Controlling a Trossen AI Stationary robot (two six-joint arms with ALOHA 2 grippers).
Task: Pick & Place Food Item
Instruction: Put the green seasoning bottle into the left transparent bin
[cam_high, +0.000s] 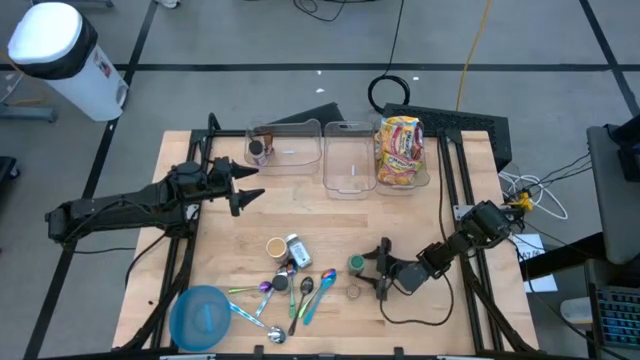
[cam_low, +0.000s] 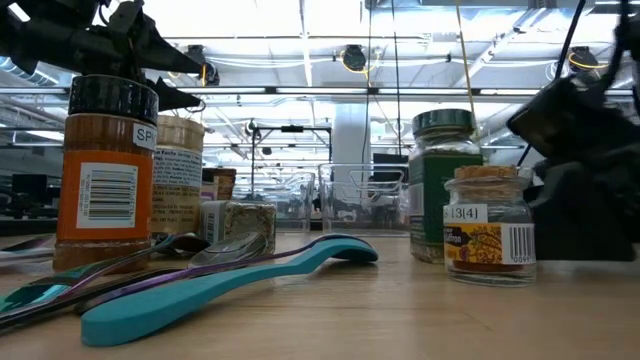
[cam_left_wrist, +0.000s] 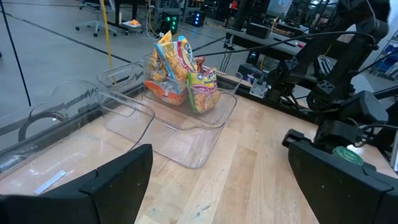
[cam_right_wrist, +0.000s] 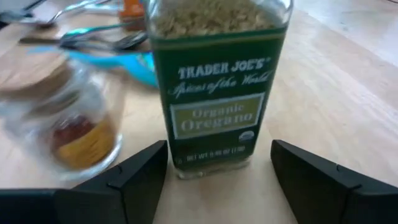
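Risk: right end effector (cam_high: 376, 271), fingers spread, nothing pinched, is sitting just beside oregano jar (cam_high: 356, 264). Crooked push could be tipping tall jar, or knocking small cork jar (cam_right_wrist: 65, 127) close by.

Oregano jar: standing upright near tabletop's middle, green label, dry flakes inside.

Left end effector (cam_high: 243, 185), spread wide, is waiting near back-left bins.
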